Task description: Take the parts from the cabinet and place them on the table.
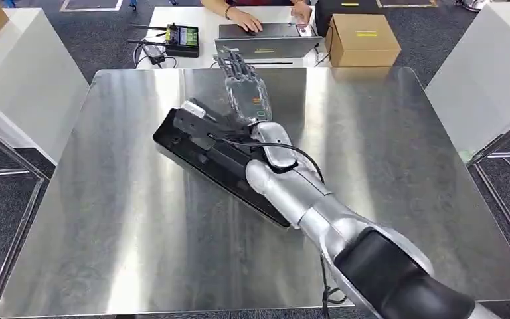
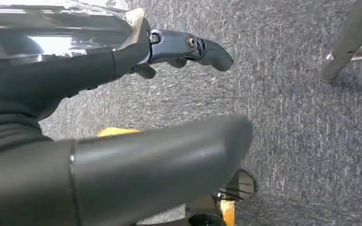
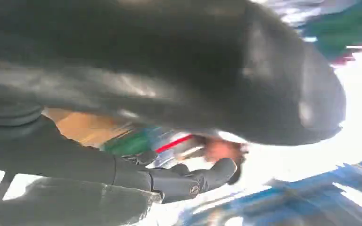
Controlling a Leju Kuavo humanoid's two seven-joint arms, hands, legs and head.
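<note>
A square bench (image 1: 139,252) of brushed steel, rounded at the corners and streaked with glare, filled the middle of the head view. On it, left of centre, lay the part (image 1: 202,156): a long, flat, black rectangular block, set at a slant, its far end toward the left and its near end hidden under the right arm's silver forearm (image 1: 305,199). A thin black cable (image 1: 285,147) looped over the wrist. The right robot hand (image 1: 244,85) reached past the part's far end, its dark grey fingers stretched out straight and apart above the steel, holding nothing. The right wrist view was blurred, with a smooth thick grey thumb (image 3: 264,94) and a darker finger (image 3: 193,181). In the left wrist view the left robot hand (image 2: 136,103) hung over coarse grey carpet (image 2: 301,141), thumb and a jointed dark finger (image 2: 188,47) spread, nothing between them; a metal leg (image 2: 353,37) stood nearby. Beyond the bench, a white desk (image 1: 172,20) carried a laptop (image 1: 265,40), a cardboard box (image 1: 362,40) and a small black device (image 1: 182,38); a person's hands (image 1: 246,20) rested at the keyboard.
</note>
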